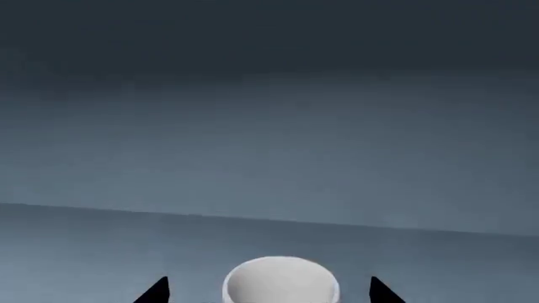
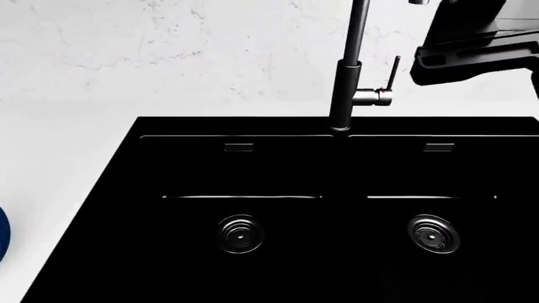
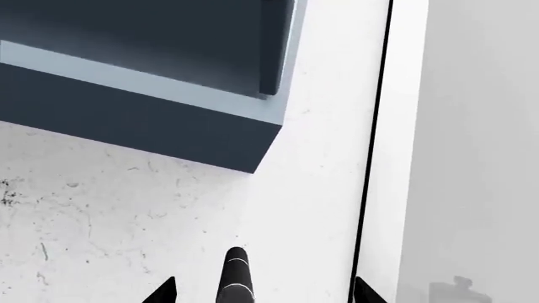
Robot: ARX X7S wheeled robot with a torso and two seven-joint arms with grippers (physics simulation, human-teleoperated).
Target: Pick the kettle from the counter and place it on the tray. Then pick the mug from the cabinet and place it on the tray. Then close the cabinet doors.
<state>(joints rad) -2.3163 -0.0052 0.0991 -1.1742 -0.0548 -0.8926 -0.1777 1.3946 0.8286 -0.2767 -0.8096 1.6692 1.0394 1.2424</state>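
In the left wrist view a white mug [image 1: 281, 282] stands on the grey-blue cabinet shelf [image 1: 269, 243]. My left gripper [image 1: 269, 291] is open, with one black fingertip on each side of the mug and a gap on both sides. A sliver of the deep-blue kettle [image 2: 2, 235] shows at the left edge of the head view, on the white counter [image 2: 59, 145]. My right gripper [image 3: 264, 293] is open and empty, held up near the marbled wall [image 3: 126, 208] below the cabinet. The tray is out of view.
The black double sink [image 2: 337, 170] fills the counter in front, with a dark faucet [image 2: 345, 95] behind it. Part of my right arm [image 2: 471, 44] shows at top right. A dark tube [image 3: 236, 281] stands between the right fingertips. The dark cabinet underside [image 3: 126, 120] hangs above.
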